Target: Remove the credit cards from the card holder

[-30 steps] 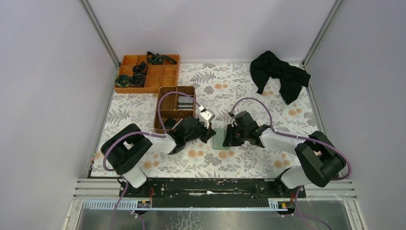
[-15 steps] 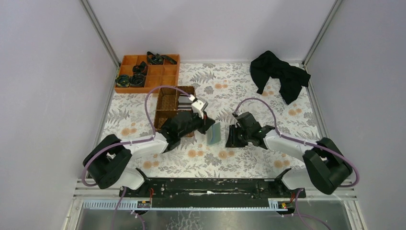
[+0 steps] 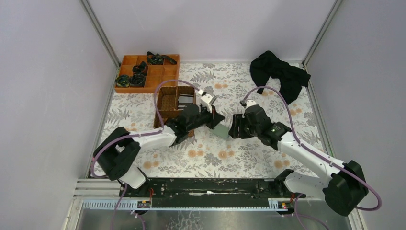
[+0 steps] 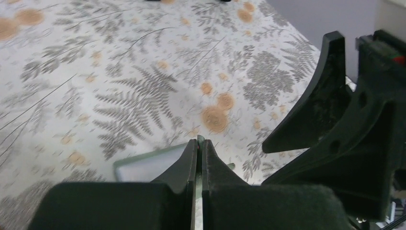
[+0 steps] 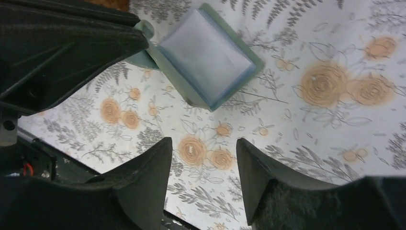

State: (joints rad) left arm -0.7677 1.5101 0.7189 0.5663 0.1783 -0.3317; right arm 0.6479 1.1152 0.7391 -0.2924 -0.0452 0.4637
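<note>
I am watching the left gripper (image 3: 216,123) clamping its 2 fingers tight on one edge of the thin grey-green folding card holder (image 3: 221,131). It is holding the holder tilted over the middle of the fern-and-flower patterned desk (image 3: 249,158). From the right wrist view the holder (image 5: 206,52) is showing a pale blue-white panel inside its green rim, with the left gripper pinching it at one corner. I cannot tell whether its lower corner is touching the desk.

The right gripper (image 5: 203,148) is standing released, its 2 fingers spread wide and gripping nothing, just beside the holder and apart from it.

A brown wicker compartment basket (image 3: 165,103) is sitting left of the left gripper, toward the desk's far left. Some flat grey cards (image 3: 186,100) are lying in one of its right-hand compartments. An orange divided plastic tray (image 3: 163,79) holding dark coiled items is sitting at the far left corner. A crumpled black cloth (image 3: 280,74) is lying at the far right corner.
</note>
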